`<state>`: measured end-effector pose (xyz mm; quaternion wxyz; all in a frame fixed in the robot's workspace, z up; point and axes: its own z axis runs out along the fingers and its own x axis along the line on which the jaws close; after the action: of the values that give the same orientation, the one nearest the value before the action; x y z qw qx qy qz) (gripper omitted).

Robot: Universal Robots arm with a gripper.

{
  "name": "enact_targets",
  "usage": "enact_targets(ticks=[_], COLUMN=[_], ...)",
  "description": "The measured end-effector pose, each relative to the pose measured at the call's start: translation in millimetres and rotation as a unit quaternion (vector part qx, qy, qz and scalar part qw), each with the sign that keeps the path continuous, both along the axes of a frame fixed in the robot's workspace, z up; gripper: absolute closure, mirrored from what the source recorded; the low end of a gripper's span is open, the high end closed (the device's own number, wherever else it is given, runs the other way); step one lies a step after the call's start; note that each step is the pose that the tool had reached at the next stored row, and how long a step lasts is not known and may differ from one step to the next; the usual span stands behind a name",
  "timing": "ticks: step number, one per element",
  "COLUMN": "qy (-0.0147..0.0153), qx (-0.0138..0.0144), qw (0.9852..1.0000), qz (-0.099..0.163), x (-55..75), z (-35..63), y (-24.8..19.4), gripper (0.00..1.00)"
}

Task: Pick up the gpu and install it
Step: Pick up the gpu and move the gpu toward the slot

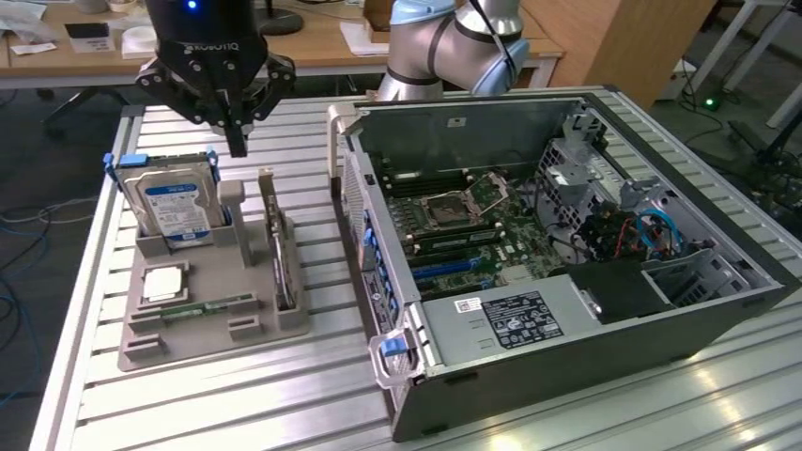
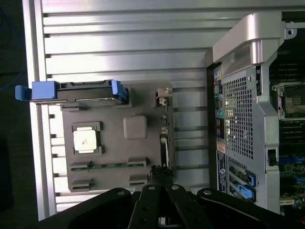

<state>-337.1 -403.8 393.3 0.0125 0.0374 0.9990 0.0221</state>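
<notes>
The gpu (image 1: 284, 263) (on edge) stands below the end effector (image 1: 237, 146).

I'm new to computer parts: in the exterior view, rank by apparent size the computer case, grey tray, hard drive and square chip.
Largest to smallest:
1. computer case
2. grey tray
3. hard drive
4. square chip, plainly the smallest

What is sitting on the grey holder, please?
Hard drive, processor chip, memory stick and the gpu standing on edge; the drive's and gpu's lower edges are hidden by the holder.
</notes>
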Motion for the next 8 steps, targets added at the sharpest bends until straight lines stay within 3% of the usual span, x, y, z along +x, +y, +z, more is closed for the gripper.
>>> enact_targets(ticks=[8], qy=[0.0000], qx=[0.0000], qw=[1.0000], qz=[0.000], x=[0.0], z=[0.0], y=[0.0], gripper=[0.90])
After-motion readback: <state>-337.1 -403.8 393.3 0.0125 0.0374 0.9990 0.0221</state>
